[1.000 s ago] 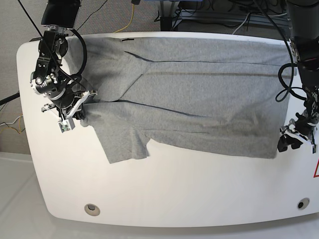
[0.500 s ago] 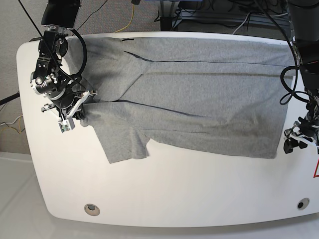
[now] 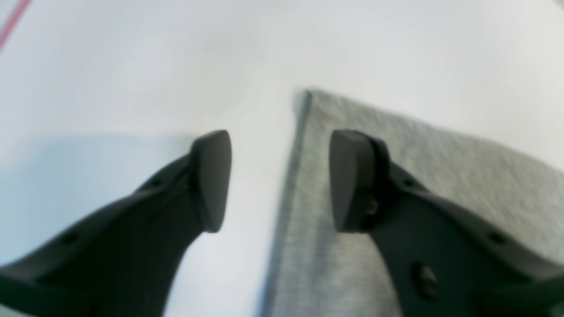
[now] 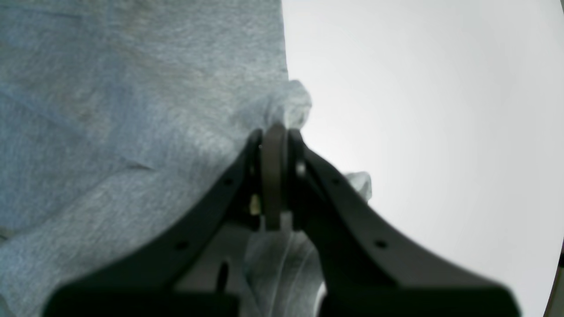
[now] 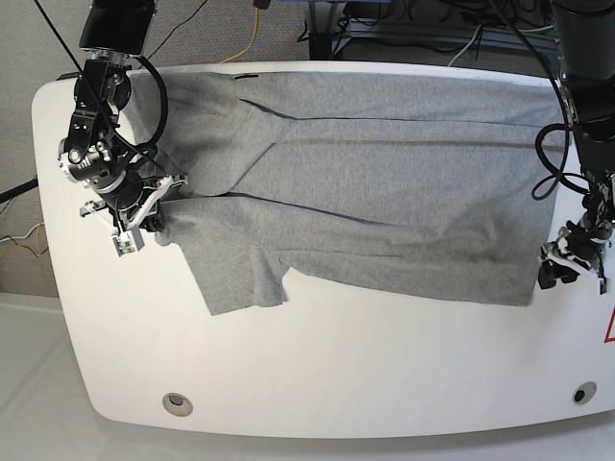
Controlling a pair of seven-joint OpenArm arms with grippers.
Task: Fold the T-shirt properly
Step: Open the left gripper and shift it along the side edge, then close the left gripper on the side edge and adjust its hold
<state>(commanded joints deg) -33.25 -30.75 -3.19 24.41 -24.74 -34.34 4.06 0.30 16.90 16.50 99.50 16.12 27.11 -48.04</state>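
T-shirt point(image 5: 384, 182) flat on table point(image 5: 317, 384); right hand point(image 4: 273, 145) pinching its edge, left hand point(image 3: 280, 180) spread.

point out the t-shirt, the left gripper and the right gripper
T-shirt point(image 5: 384, 202), base view, on the middle of the grey cloth.
left gripper point(image 3: 280, 180), left wrist view, midway between its fingertips.
right gripper point(image 4: 274, 145), right wrist view, at the closed tips pinching cloth.

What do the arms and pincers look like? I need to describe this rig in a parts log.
Both arms are black with looping black cables. The left pincer has matte black, wedge-tipped fingers with small screw holes. The right pincer matches, on a silver-and-black wrist with white parts.
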